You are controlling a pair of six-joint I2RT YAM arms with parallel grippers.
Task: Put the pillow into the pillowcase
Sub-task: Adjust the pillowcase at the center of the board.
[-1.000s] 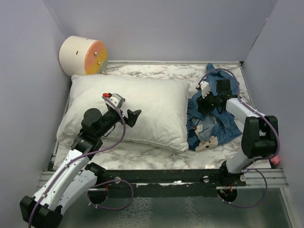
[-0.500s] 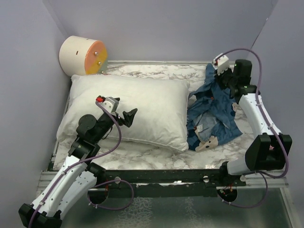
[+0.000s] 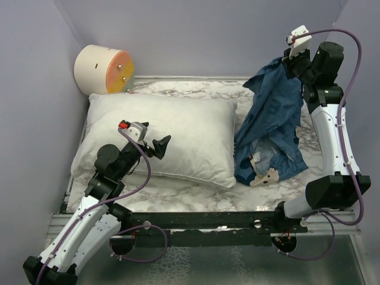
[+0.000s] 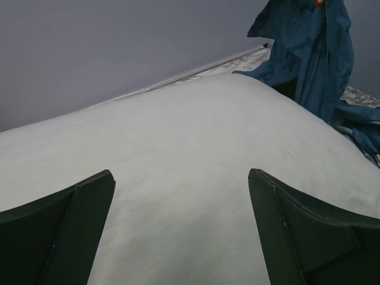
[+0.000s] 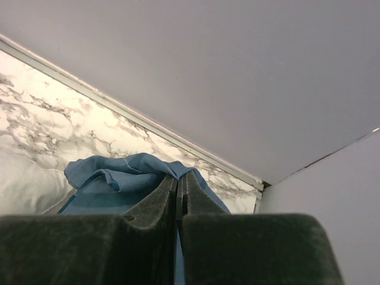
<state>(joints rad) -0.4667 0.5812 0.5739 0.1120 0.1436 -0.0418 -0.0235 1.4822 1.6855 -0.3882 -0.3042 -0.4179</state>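
Plump white stuffed pillow (image 3: 172, 133): plain white. Draped blue fabric pillowcase (image 3: 274, 119): denim-blue, lighter patches low down. Marble counter (image 3: 196, 89): white, grey veining. Cream cylinder (image 3: 102, 69): orange face. Foam fingers (image 4: 297, 231): dark green-black.

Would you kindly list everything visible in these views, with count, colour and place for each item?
pillow: one, white, lying flat on the left half of the table.
pillowcase: one, blue, printed, right side, top pinched and lifted, lower part bunched on the table.
cylinder: one, cream with orange face, far left corner.
table: one, white marble pattern, under everything.
left gripper: one, black, open, above the pillow's near part.
right gripper: one, black, shut on the pillowcase, raised at far right.
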